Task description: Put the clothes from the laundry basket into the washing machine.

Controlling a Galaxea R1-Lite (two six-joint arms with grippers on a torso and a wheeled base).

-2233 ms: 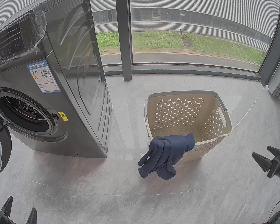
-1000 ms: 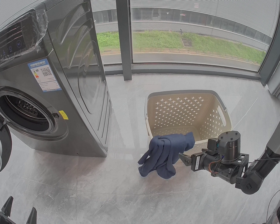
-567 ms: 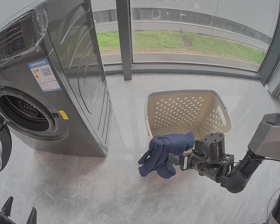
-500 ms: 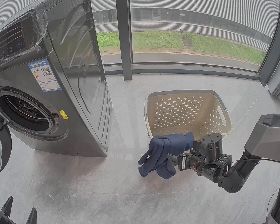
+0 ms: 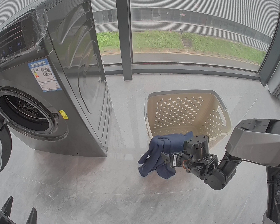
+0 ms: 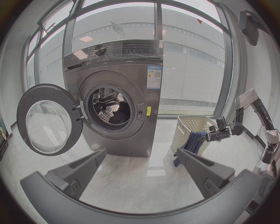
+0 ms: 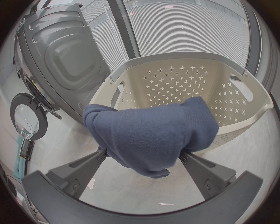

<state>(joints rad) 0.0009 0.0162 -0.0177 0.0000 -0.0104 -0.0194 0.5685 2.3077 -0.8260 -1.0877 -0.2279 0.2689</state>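
I see my right gripper (image 7: 143,157) wide open on both sides of the blue garment (image 7: 151,131) draped over the laundry basket (image 7: 175,57) rim.

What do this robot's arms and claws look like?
The left gripper and right gripper each have two dark grey wedge-shaped fingers with ribbed pads. The right arm is black with a silver-grey boxy shell, thin cables and a small white label.

Grey floor (image 5: 88,195): washing machine (image 5: 81,88), laundry basket (image 5: 182,92).
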